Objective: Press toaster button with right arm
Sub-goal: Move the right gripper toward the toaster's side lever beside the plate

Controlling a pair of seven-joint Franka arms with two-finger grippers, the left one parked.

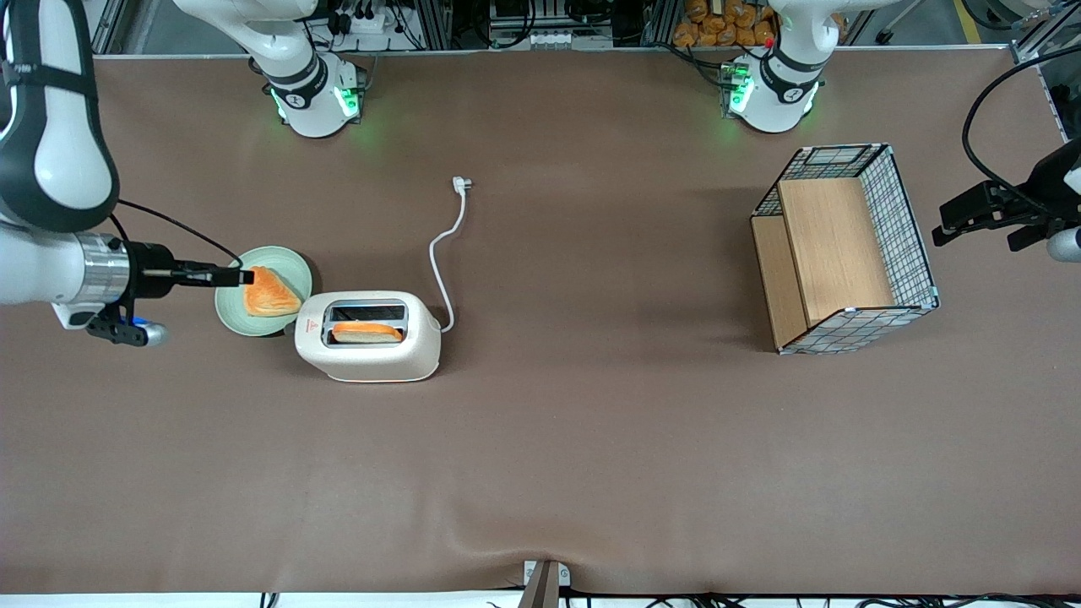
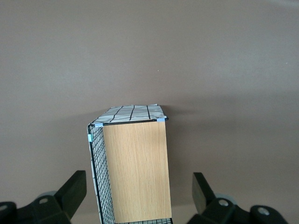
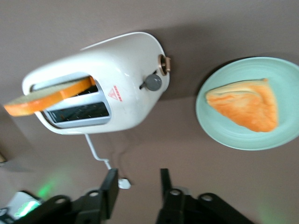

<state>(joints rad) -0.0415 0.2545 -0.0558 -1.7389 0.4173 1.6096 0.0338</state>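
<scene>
Brown cloth-covered table point(image 1: 591, 439), one crease at the edge nearest the front camera. Cream-white toaster point(image 1: 368, 336) stands on it toward the working arm's end, slice of bread point(image 1: 366, 333) in the slot nearer the camera. White cord point(image 1: 445, 253) trails from the toaster across the cloth, away from the camera, ending in a loose plug point(image 1: 461, 182). Pale green plate point(image 1: 263, 290) sits just beside the toaster, a triangular piece of toast point(image 1: 268, 293) on it. Wire-mesh basket with wooden panels point(image 1: 844, 249) rests toward the parked arm's end, well apart from the toaster. Gripper point(image 1: 243, 276) hangs over the plate's rim, fingers slightly parted
</scene>
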